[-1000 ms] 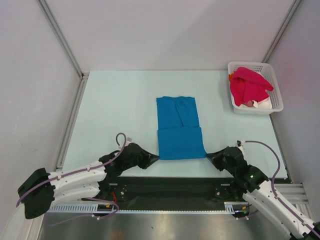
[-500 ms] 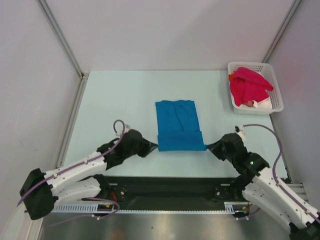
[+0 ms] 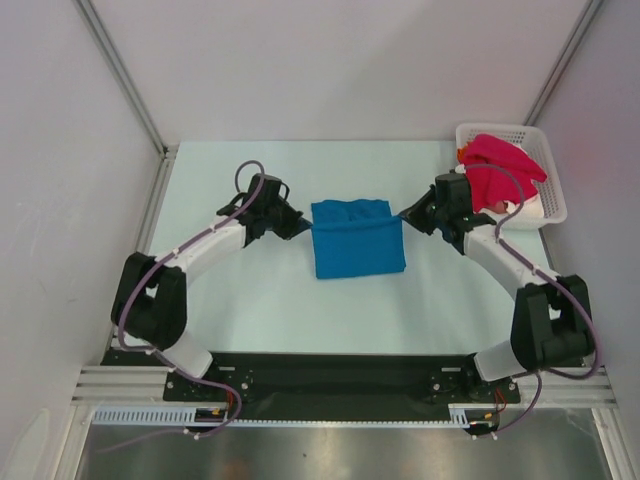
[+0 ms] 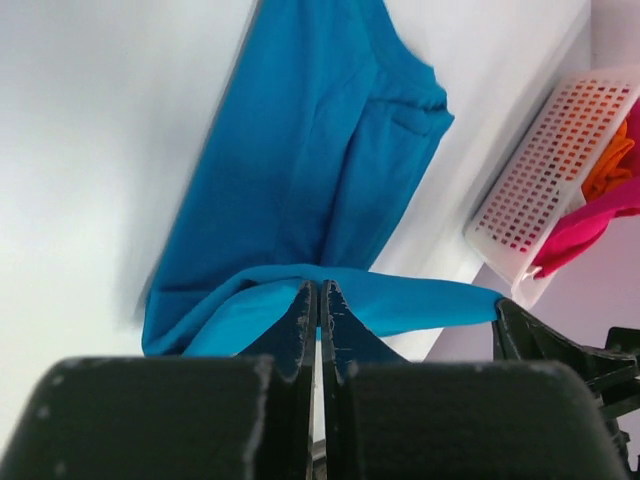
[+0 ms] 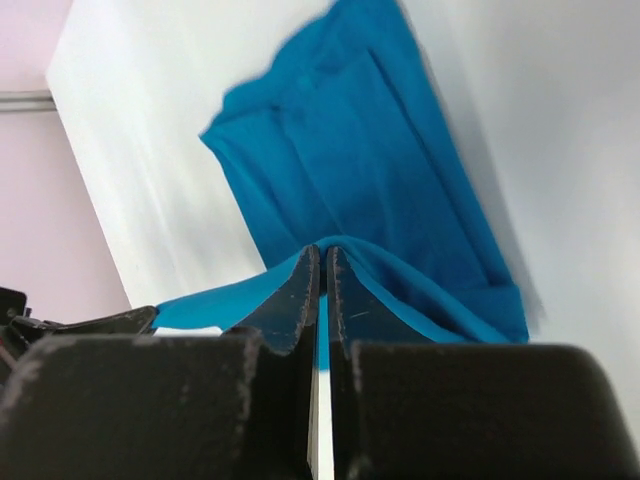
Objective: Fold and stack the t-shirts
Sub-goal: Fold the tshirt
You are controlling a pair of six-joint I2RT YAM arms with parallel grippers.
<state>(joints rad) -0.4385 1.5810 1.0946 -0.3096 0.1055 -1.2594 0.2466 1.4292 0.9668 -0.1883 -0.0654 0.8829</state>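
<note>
The bright blue cloth t-shirt (image 3: pixel 357 245) lies at the centre of the pale table (image 3: pixel 230 300), its fold axis running 9 to 3 o'clock, with the left gripper (image 3: pixel 298 228) and right gripper (image 3: pixel 404 213), both pinched closed on its lifted hem, flanking its 12 o'clock edge equally near.

Basket (image 3: pixel 500 127) close beside right end effector (image 3: pixel 403 213)

A folded t-shirt (image 3: pixel 357 245) at table (image 3: pixel 230 300) centre, basket (image 3: pixel 505 128) far right, second t-shirt (image 3: pixel 500 165) inside

Overhead and wrist close-ups on t-shirt (image 3: pixel 357 240)
</note>
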